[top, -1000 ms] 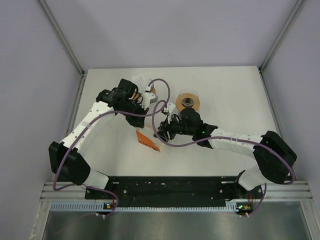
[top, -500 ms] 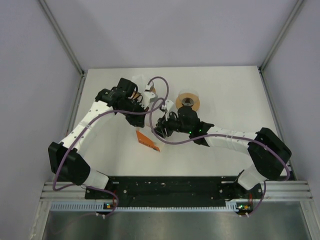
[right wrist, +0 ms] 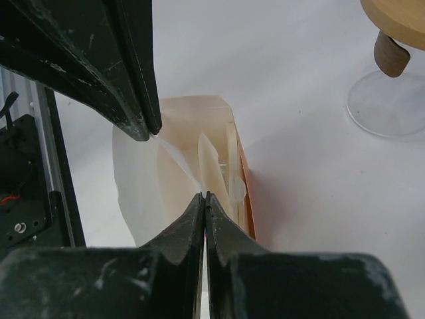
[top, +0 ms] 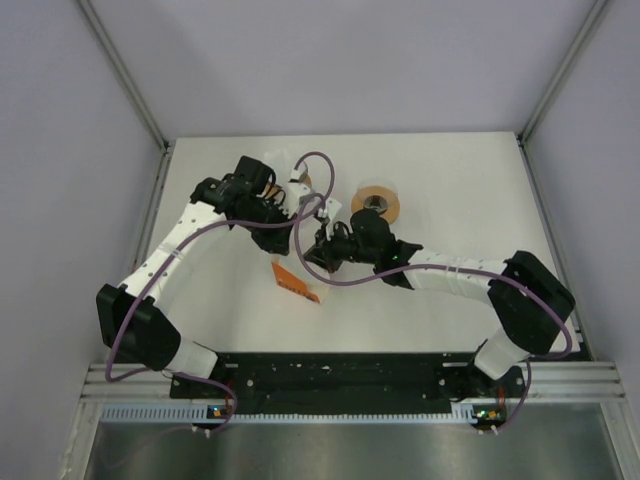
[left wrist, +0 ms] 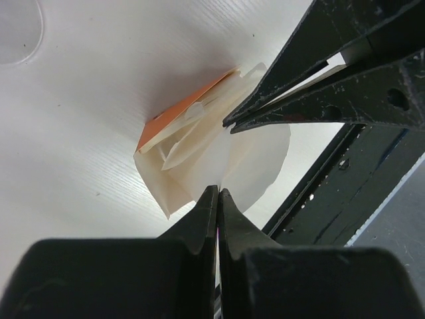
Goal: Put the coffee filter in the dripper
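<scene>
A white paper coffee filter (left wrist: 259, 166) sticks up out of an orange pack (left wrist: 176, 119) lying on the table. My left gripper (left wrist: 218, 191) is shut on the filter's upper edge. My right gripper (right wrist: 204, 196) is shut on an inner fold of the same filter (right wrist: 143, 193), opposite the left fingers (right wrist: 143, 123). From above, both grippers (top: 283, 222) (top: 318, 252) meet just over the orange pack (top: 296, 282). The dripper (top: 375, 203), a wooden ring on a glass base, stands to the right of them; its collar (right wrist: 398, 20) shows at the right wrist view's top corner.
Purple cables loop over both wrists near the dripper. The arm bases and a black rail (top: 340, 375) run along the near edge. Grey walls close in the white table (top: 470, 190) on three sides.
My right gripper has moved left toward the left gripper and shut on the filter. The left arm has stayed where it was.
</scene>
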Robot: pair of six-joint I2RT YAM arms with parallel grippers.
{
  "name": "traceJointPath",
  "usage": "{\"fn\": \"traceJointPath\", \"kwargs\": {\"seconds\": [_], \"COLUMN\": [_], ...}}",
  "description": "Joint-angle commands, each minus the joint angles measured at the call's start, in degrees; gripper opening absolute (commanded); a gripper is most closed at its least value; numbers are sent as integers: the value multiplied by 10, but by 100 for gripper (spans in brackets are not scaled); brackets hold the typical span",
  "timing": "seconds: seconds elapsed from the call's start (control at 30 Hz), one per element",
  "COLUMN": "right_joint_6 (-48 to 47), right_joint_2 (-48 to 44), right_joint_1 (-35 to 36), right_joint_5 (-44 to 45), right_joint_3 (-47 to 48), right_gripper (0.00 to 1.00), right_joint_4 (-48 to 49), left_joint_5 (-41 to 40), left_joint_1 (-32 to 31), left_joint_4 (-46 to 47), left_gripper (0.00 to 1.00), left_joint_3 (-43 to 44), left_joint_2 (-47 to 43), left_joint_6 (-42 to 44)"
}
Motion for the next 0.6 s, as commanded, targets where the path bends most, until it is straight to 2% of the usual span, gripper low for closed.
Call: {"fn": "traceJointPath", "kwargs": {"seconds": [0.0, 0.27, 0.57], "right_joint_6": [1, 14, 17], "right_joint_2": [-36, -84, -116], "right_joint_1": [4, 3, 3], "right_joint_5": [-7, -1, 32], "right_joint_3": [-1, -27, -13], "right_gripper": [0, 0, 0], "right_joint_4": [10, 8, -46], "left_joint_5": [13, 12, 22], "left_joint_1": [-4, -4, 2], "left_joint_4": [-2, -7, -16], "left_gripper": [7, 35, 58], "left_joint_3": [23, 48, 83], "left_joint_2": [-18, -11, -15], "left_joint_6": [3, -8, -22]}}
